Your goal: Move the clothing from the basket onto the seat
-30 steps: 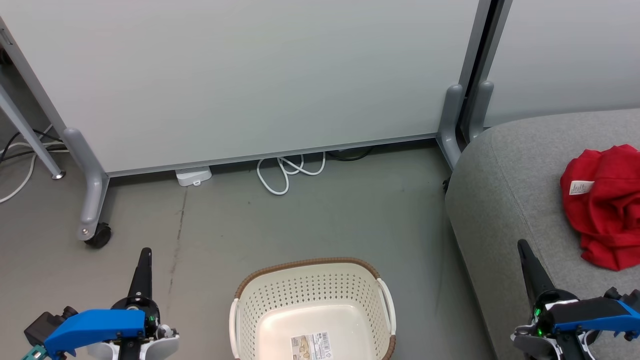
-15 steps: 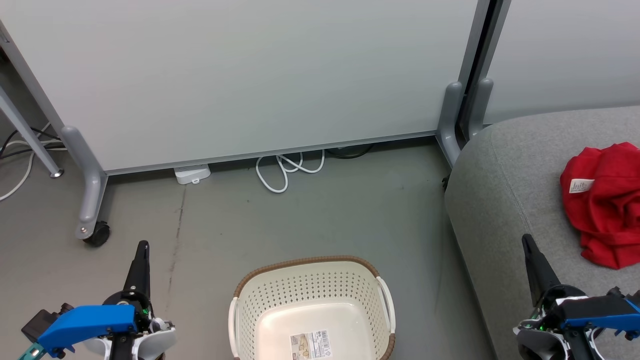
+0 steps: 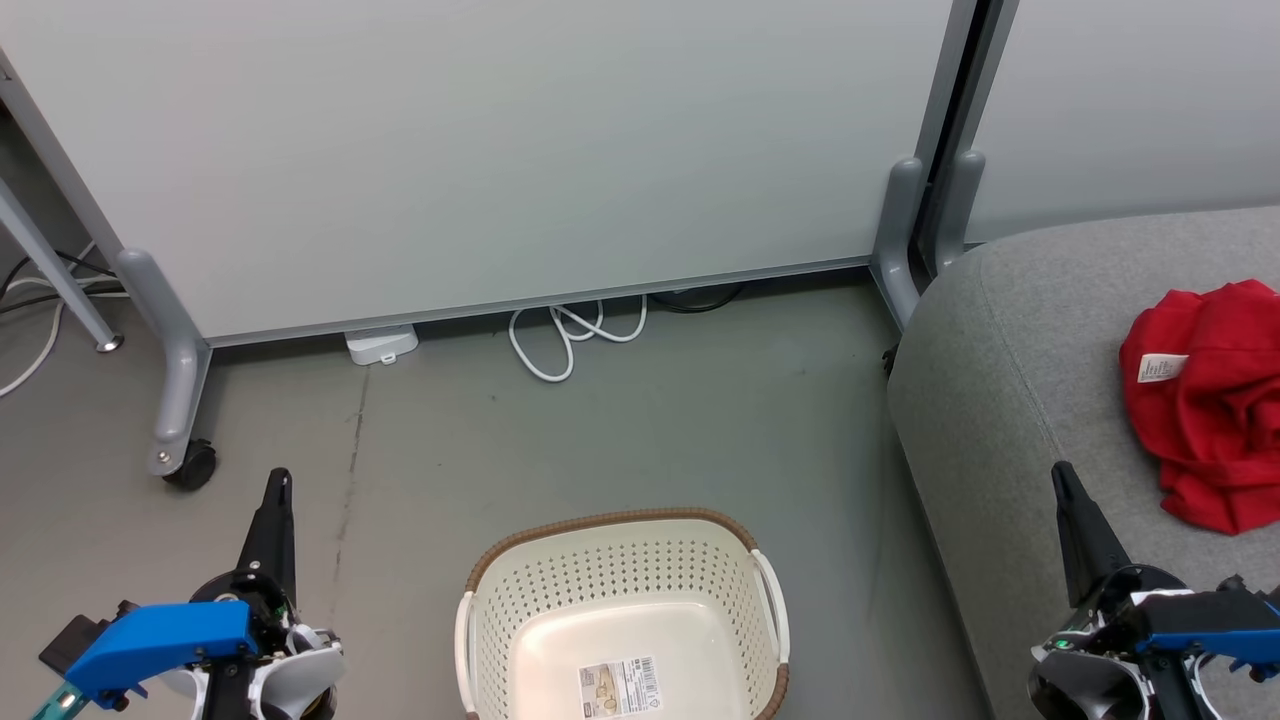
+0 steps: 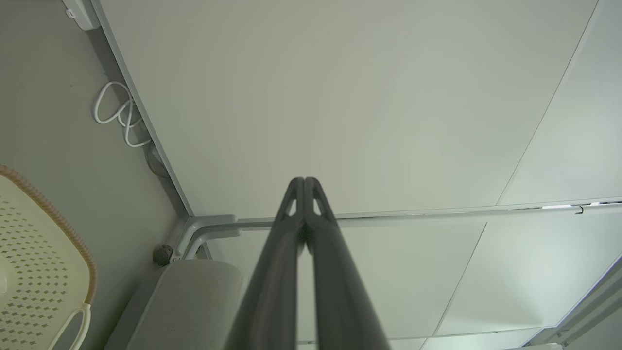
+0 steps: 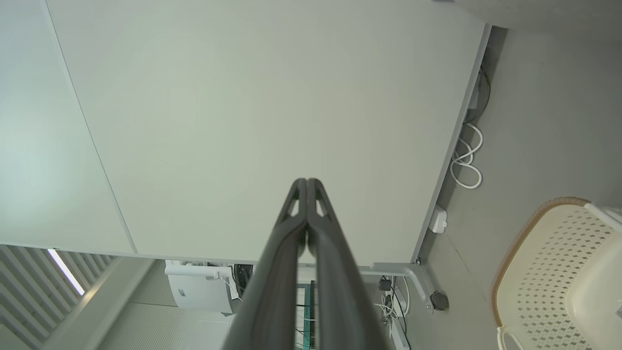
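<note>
While both my grippers are pressed closed on nothing, the left gripper (image 3: 277,482) hangs left of the basket (image 3: 612,518) and the right gripper (image 3: 1060,478) right of it, seen against the seat (image 3: 1000,400). The basket's near side is cut off, and its label (image 3: 620,688) is too small to read. The clothing (image 3: 1215,400) lies bunched on the seat, well right of the basket, partly cropped, with a white tag (image 3: 1160,367) showing.
</note>
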Controlling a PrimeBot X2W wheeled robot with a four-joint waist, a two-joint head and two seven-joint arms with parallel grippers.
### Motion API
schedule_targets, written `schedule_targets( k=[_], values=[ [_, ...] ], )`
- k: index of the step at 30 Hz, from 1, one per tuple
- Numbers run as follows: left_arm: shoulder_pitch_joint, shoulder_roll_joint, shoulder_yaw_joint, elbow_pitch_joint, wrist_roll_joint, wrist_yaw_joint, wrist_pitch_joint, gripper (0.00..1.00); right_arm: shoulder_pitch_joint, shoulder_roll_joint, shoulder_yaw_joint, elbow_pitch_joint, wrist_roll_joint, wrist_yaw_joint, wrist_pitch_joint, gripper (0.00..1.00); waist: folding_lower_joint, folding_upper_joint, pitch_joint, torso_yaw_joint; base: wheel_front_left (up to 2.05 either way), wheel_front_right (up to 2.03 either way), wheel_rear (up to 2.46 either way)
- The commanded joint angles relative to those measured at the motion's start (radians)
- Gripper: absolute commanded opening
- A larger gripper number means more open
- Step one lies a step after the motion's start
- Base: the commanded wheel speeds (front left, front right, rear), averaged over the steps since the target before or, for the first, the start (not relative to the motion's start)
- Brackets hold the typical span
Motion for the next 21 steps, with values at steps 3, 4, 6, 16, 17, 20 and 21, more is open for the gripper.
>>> schedule_targets(
  k=[3, 4, 6, 16, 17, 20, 21],
  values=[
    [-0.016, -0.002, 0.007, -0.008, -0.027, -0.004, 0.01, 0.0, -0.015, 0.0, -0.006, -0.007, 0.031, 0.0, 0.007, 0.0, 0.0, 0.0, 0.002, -0.001, 0.0, 0.0, 0.0],
    [-0.015, -0.002, 0.006, -0.008, -0.025, -0.004, 0.009, 0.0, -0.014, 0.0, -0.005, -0.007, 0.028, 0.0, 0.006, 0.0, 0.0, 0.0, 0.002, -0.001, 0.0, 0.0, 0.0],
    [-0.014, -0.002, 0.006, -0.008, -0.025, -0.004, 0.009, 0.0, -0.014, 0.0, -0.005, -0.006, 0.027, 0.0, 0.006, 0.0, 0.0, 0.0, 0.002, -0.001, 0.0, 0.0, 0.0],
    [-0.014, -0.002, 0.006, -0.008, -0.025, -0.004, 0.009, 0.0, -0.014, 0.0, -0.005, -0.006, 0.027, 0.0, 0.006, 0.0, 0.0, 0.0, 0.002, -0.001, 0.0, 0.0, 0.0],
    [-0.014, -0.002, 0.006, -0.008, -0.025, -0.004, 0.009, 0.0, -0.014, 0.0, -0.005, -0.006, 0.027, 0.0, 0.006, 0.0, 0.0, 0.0, 0.002, -0.001, 0.0, 0.0, 0.0],
    [-0.014, -0.002, 0.006, -0.008, -0.025, -0.004, 0.009, 0.0, -0.014, 0.0, -0.005, -0.006, 0.027, 0.0, 0.006, 0.0, 0.0, 0.0, 0.002, -0.001, 0.0, 0.0, 0.0],
    [-0.014, -0.002, 0.006, -0.008, -0.025, -0.004, 0.009, 0.0, -0.014, 0.0, -0.005, -0.006, 0.027, 0.0, 0.006, 0.0, 0.0, 0.0, 0.002, -0.001, 0.0, 0.0, 0.0]
  ],
)
